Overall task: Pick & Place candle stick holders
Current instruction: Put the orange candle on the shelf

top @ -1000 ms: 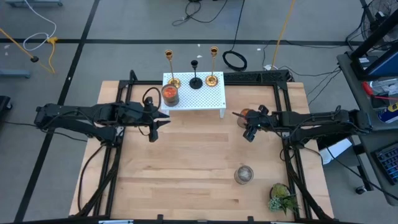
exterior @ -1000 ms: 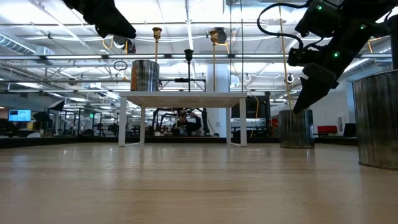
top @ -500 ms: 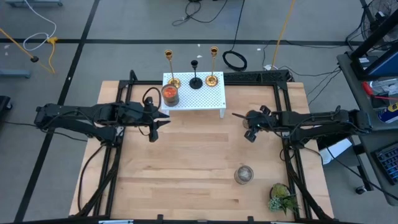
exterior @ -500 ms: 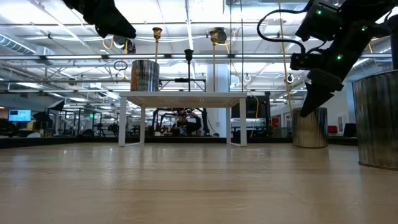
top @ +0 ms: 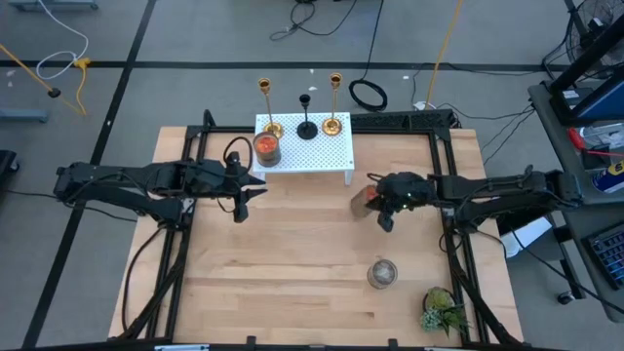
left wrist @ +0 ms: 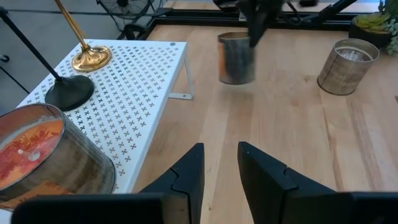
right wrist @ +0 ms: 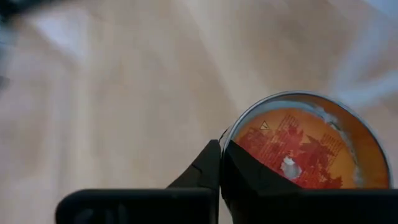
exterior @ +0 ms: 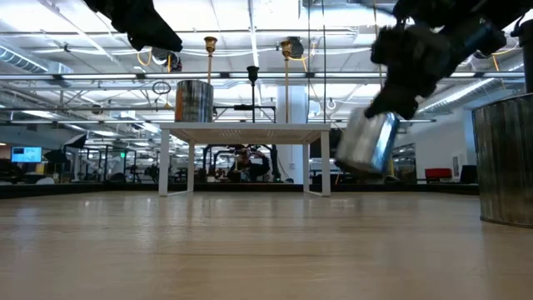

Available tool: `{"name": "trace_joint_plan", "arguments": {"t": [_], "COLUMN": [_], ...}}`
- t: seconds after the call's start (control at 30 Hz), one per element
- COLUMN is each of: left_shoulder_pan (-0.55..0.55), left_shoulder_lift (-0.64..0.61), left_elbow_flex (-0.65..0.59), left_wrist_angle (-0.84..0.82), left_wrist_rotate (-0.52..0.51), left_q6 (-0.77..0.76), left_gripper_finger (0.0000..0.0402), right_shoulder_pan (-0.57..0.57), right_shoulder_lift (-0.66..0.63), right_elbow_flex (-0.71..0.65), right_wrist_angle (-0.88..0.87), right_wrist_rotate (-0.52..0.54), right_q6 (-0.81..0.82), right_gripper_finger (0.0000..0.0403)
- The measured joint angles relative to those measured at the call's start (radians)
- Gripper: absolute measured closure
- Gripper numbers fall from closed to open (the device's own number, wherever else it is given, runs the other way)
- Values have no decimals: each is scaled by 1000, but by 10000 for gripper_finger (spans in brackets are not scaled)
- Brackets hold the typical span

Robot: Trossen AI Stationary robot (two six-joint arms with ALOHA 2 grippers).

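Grey floor crossed with dark tape lines and loose cables surrounds a pale wooden bench (top: 292, 253), and the low view looks past it into a big hall of ceiling lights, rails and distant desks. At the far edge of the bench stands a white perforated shelf (top: 317, 154), and on it the candle stick holders are lined up: a gold one (top: 267, 107), a shorter black one (top: 306, 115) and a second gold one (top: 334, 102), with an orange jar candle (top: 266, 148) beside them on the shelf's near left corner. None of the three holders is being touched. The right end effector (top: 375, 198) hangs above the bench just off the shelf's right leg, clenched on the rim of a metal tin candle (exterior: 366, 142) that hangs tilted in the air; its wrist view shows the orange wax close against the fingers (right wrist: 214, 168). The left end effector (left wrist: 219, 163) hovers near the shelf's left end with its fingers parted and nothing between them. This looks like a clearing or arranging move, so the sound course is to set the tin down flat on bare wood, well apart from the shelf leg, release only once it sits level, then rise straight. A silver tin (top: 382, 273) and a small green plant (top: 441, 310) sit nearer the front right.
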Motion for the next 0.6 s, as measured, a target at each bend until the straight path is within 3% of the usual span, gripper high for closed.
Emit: {"name": "trace_joint_plan", "arguments": {"t": [0.13, 0.33, 0.47, 0.6], "left_shoulder_pan": [0, 0, 0, 0], "left_shoulder_lift": [0, 0, 0, 0], "left_elbow_flex": [0, 0, 0, 0], "left_wrist_angle": [0, 1, 11, 33], "left_wrist_rotate": [0, 0, 0, 0], "left_q6": [16, 24, 24, 20], "left_gripper_finger": [298, 298, 298, 298], "right_shoulder_pan": [67, 190, 225, 198], "right_shoulder_lift": [0, 61, 182, 316], "right_elbow_flex": [0, 9, 158, 404], "right_wrist_angle": [134, 304, 317, 105], "right_wrist_rotate": [-38, 12, 16, -4], "right_q6": [17, 64, -30, -163], "right_gripper_finger": [401, 402, 402, 402]}}
